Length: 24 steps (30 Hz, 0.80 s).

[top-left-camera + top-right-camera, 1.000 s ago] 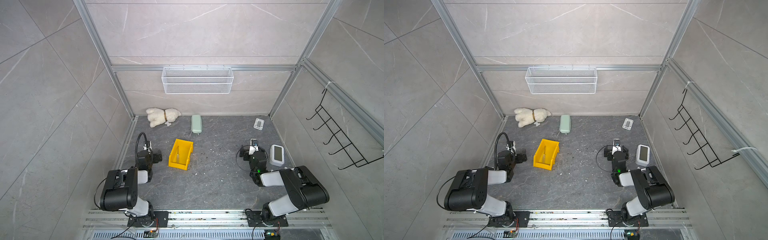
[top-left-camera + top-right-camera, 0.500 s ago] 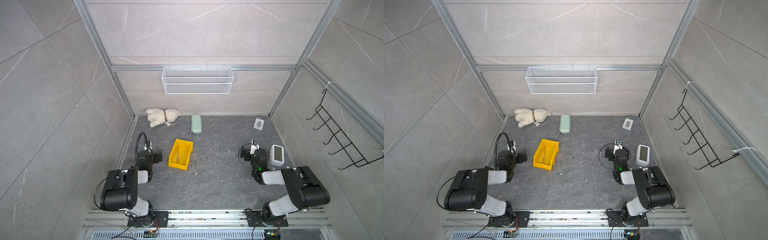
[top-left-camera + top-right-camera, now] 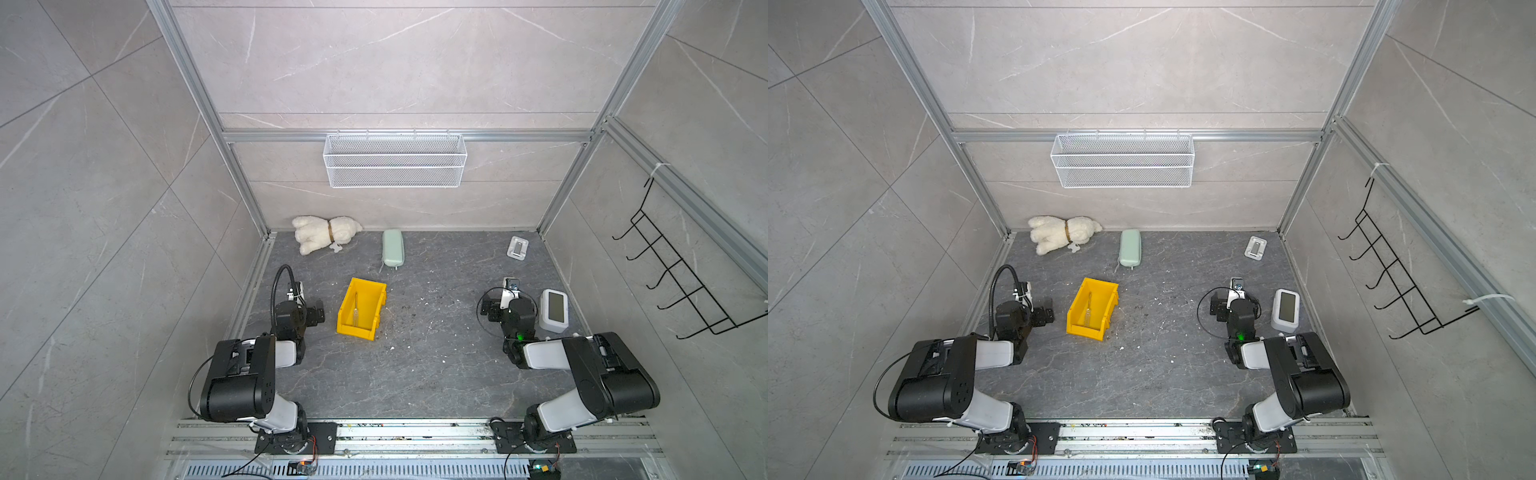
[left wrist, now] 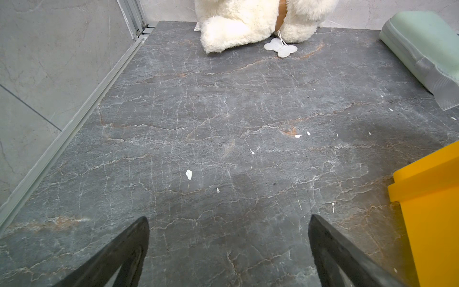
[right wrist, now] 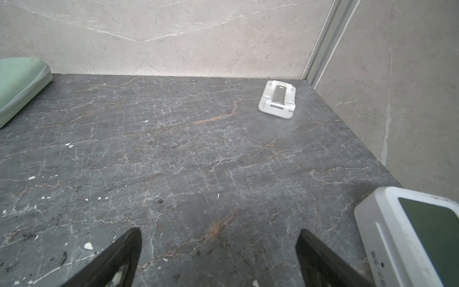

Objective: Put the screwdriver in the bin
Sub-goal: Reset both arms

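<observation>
Lying inside bin [image 3: 360,308], screwdriver [image 3: 356,311] is running lengthwise along bin floor; task looking done. Left gripper [image 4: 228,251] is hovering just beside bin, nearer arm, jaws wide, empty. Right gripper [image 5: 218,258] is hanging well apart, wide, empty

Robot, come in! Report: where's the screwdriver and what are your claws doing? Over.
Left gripper open, empty. Right gripper open, empty. Screwdriver lying inside yellow bin. Nothing in the way.
</observation>
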Motion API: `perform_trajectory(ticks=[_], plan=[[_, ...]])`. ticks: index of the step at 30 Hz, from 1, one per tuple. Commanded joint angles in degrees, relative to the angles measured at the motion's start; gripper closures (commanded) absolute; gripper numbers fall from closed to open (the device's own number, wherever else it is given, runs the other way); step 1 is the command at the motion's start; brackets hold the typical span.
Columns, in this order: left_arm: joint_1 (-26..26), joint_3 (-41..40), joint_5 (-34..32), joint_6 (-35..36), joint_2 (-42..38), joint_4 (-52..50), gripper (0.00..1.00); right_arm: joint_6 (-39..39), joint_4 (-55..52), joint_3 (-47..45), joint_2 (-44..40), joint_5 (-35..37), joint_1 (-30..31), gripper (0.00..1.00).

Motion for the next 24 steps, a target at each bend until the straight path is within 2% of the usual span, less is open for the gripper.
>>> perform_trajectory(ticks=[1, 4, 9, 24], plan=[[0.2, 0.9, 0.2, -0.8, -0.6, 2.1, 0.0, 0.5, 3.3, -1.9, -1.0, -1.0, 0.0, 0.01], [0.2, 0.9, 0.2, -0.8, -0.6, 2.2, 0.0, 0.5, 11.1, -5.9, -0.9, -1.0, 0.0, 0.01], [0.2, 0.9, 0.2, -0.9, -0.6, 2.1, 0.0, 1.4, -0.6, 0.1, -0.7, 0.9, -0.1, 0.01], [0.2, 0.9, 0.2, -0.9, -0.6, 2.1, 0.0, 1.0, -1.9, 1.1, -0.6, 1.3, 0.1, 0.01]])
